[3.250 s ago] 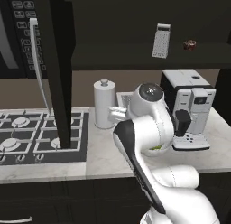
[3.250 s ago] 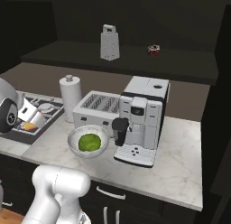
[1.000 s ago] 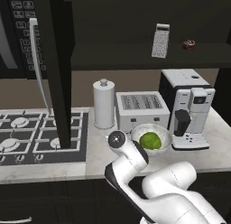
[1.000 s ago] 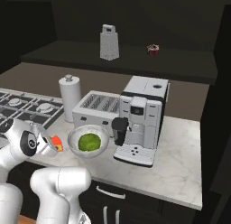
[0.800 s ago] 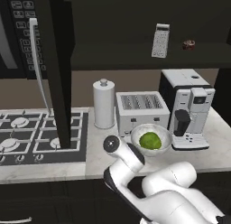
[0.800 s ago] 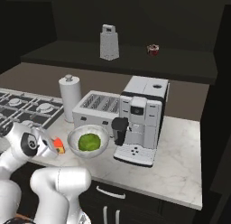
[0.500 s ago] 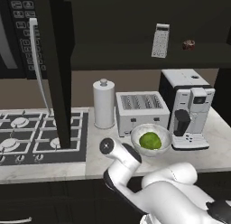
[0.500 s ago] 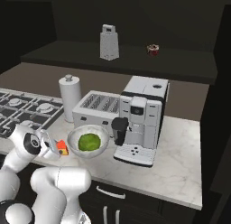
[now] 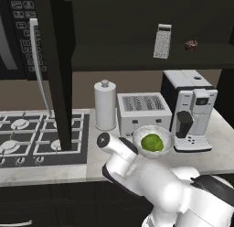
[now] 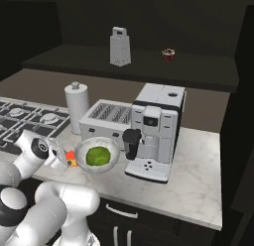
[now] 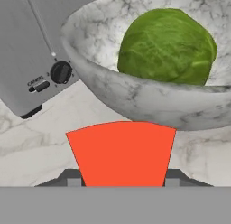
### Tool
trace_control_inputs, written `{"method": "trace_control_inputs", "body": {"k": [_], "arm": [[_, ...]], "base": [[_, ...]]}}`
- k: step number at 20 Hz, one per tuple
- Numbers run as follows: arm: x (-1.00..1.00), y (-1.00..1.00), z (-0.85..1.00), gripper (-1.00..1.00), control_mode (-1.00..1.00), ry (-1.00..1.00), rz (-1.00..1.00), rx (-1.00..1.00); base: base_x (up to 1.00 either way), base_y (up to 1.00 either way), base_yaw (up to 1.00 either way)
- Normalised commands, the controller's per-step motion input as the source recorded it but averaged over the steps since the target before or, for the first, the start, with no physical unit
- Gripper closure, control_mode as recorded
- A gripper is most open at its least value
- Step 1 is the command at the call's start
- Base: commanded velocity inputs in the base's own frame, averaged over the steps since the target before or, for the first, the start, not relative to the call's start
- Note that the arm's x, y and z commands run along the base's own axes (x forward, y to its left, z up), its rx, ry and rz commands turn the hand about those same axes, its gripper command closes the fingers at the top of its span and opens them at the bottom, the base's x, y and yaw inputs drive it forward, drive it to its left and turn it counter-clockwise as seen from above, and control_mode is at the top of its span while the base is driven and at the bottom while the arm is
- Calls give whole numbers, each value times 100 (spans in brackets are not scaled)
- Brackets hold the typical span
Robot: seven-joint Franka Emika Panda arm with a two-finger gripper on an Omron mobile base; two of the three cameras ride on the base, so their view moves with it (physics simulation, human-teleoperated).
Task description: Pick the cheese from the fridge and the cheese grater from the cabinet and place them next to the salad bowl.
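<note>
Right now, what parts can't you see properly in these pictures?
- Cheese: its bottom is cut off in the hand view, so whether it touches the counter is unclear.
- Salad bowl: its right side is cut off in the hand view.
- Cheese grater: holes too small.

Dim, even light is falling across the rendered kitchen, leaving the upper cabinets nearly black while the pale counter is catching most brightness. Shadows are staying soft; edges are rendering crisp, without glare or blur.
</note>
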Motion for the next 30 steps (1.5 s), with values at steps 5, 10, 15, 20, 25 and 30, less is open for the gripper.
{"method": "trace_control_inputs", "body": {"k": [5,10,15,20,25,30], "arm": [[19,8,-27,100,-100,0,0,0],[19,5,-27,-100,-100,-1,0,0],[11,0,-6,-100,-100,-3,0,0],[0,0,-3,-100,-100,0,0,0],[0,-1,0,-100,-100,0,-2,0],[0,0,7,-100,-100,11,-3,6]], "base": [[0,0,0],[0,0,0],[0,0,0],[0,0,0],[0,0,0],[0,0,0]]}}
